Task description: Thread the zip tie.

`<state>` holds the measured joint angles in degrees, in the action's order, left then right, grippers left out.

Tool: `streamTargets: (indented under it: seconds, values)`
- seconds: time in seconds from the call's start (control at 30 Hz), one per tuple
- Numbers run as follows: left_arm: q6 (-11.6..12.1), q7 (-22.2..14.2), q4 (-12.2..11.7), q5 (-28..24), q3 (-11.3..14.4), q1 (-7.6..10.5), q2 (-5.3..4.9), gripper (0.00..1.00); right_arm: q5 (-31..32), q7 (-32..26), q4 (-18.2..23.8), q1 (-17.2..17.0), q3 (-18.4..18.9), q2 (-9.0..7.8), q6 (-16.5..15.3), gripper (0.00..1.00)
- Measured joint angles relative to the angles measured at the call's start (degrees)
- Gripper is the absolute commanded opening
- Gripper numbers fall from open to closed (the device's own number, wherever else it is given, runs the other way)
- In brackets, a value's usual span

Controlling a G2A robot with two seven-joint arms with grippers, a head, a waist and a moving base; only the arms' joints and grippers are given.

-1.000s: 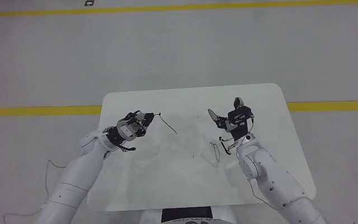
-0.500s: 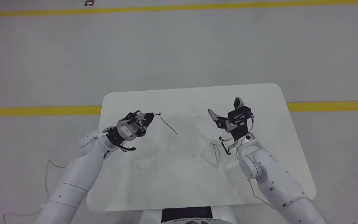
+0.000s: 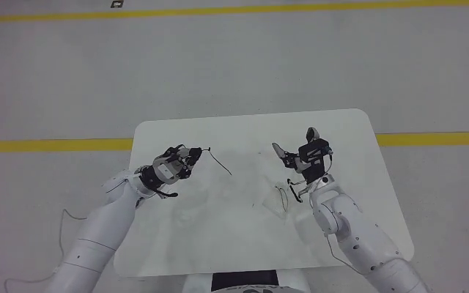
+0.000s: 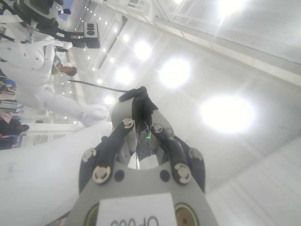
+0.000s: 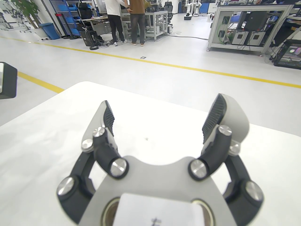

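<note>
Zip tie (image 3: 220, 162) — thin, black — is pinched at one end in the left jaws, which are closed tight on it over the left half of the bench (image 3: 242, 234). The strap runs out from the grip toward bench centre; cannot tell whether its free end touches the surface. In the left wrist view the tie (image 4: 98, 86) juts sideways, with ceiling lights (image 4: 227, 115) behind. The right jaws are spread wide and empty over the right half of the bench — well apart from the tie. A yellow floor line (image 3: 66, 144) passes behind the bench.
</note>
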<state>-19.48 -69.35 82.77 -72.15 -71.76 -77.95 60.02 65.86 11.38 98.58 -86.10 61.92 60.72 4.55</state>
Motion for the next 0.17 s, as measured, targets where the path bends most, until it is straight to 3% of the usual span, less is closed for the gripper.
streamTargets:
  seconds: [0.17]
  values:
    - [0.0, 0.0, 0.0, 0.0, 0.0, 0.0, 0.0, 0.0, 0.0, 0.0, 0.0, 0.0, 0.0, 0.0, 0.0, 1.0]
